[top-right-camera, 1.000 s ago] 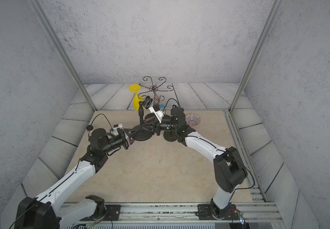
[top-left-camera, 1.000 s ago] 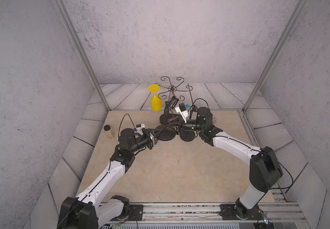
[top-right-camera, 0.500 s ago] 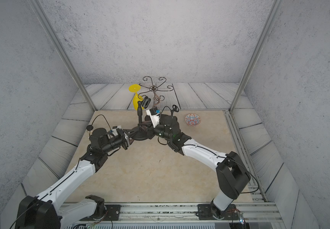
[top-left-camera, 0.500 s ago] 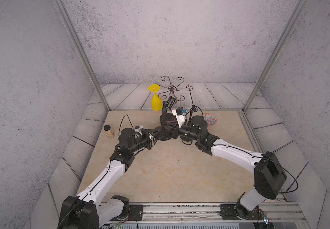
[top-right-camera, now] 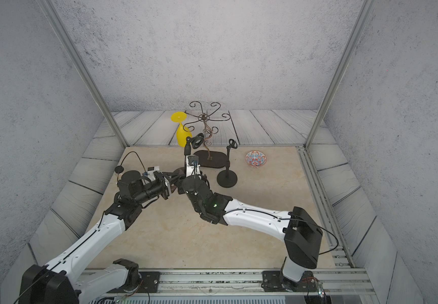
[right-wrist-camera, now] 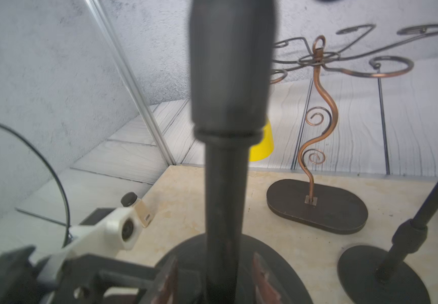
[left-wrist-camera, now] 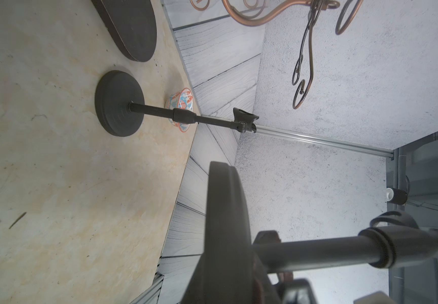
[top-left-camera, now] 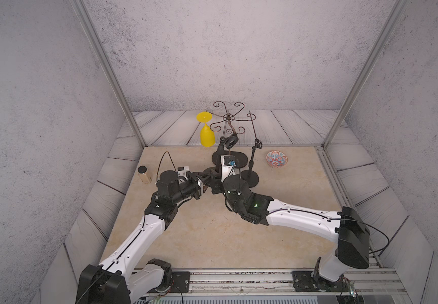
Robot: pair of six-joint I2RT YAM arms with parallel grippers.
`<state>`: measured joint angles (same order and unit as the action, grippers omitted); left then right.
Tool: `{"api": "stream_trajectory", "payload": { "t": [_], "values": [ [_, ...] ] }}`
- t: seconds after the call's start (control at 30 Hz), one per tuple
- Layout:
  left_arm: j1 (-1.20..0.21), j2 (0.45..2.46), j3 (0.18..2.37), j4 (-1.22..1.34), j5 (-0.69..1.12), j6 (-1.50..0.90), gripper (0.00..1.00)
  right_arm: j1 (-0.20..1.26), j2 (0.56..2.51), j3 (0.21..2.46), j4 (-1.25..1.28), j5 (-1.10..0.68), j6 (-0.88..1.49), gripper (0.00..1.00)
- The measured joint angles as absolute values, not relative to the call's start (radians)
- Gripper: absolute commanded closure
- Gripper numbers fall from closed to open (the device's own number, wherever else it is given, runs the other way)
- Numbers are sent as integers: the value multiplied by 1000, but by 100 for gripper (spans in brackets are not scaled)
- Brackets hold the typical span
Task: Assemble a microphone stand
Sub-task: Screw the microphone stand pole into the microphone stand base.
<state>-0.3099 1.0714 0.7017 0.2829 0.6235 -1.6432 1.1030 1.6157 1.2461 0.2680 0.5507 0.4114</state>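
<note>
**Left arm** [top-left-camera: 144,231] and **right arm** [top-left-camera: 304,218]: tapered white link shells dotted with small dark screws, bulky black joint housings [top-left-camera: 352,242], and thin black looping cables [right-wrist-camera: 69,218]. A green light [top-left-camera: 256,204] glows at 4 o'clock from the right arm's black cylindrical wrist motor [top-left-camera: 235,188]. White camera brackets [top-left-camera: 183,169] cap the wrists. The right gripper [right-wrist-camera: 213,276] bears reddish-brown pads [right-wrist-camera: 262,276].
</note>
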Motion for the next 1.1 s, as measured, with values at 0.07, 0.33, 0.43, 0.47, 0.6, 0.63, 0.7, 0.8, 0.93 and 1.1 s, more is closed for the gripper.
{"api": "stream_trajectory", "payload": {
  "t": [0.07,0.33,0.43,0.47,0.6,0.63,0.7,0.8,0.93,1.1],
  "values": [
    [-310,1071,702,282,623,-1645,100,1077,1547,1173,282,435,360,30],
    [-310,1051,702,334,641,-1655,100,802,1396,1084,297,-201,256,30],
    [-310,1051,702,341,646,-1667,100,735,1400,1085,300,-386,224,32],
    [-310,1050,702,341,648,-1673,100,726,1403,1090,297,-433,215,33],
    [-310,1045,702,344,656,-1689,100,702,1450,1143,297,-590,196,37],
    [-310,1042,702,345,658,-1694,100,697,1465,1157,301,-619,195,38],
    [-310,1038,702,351,661,-1704,100,684,1496,1177,312,-663,197,41],
    [-310,1037,702,368,666,-1718,100,665,1543,1213,325,-724,208,44],
    [-310,1037,702,386,670,-1729,100,655,1599,1264,347,-786,228,49],
    [-310,1037,702,392,671,-1731,100,655,1665,1323,408,-860,283,65]
  ]
}}
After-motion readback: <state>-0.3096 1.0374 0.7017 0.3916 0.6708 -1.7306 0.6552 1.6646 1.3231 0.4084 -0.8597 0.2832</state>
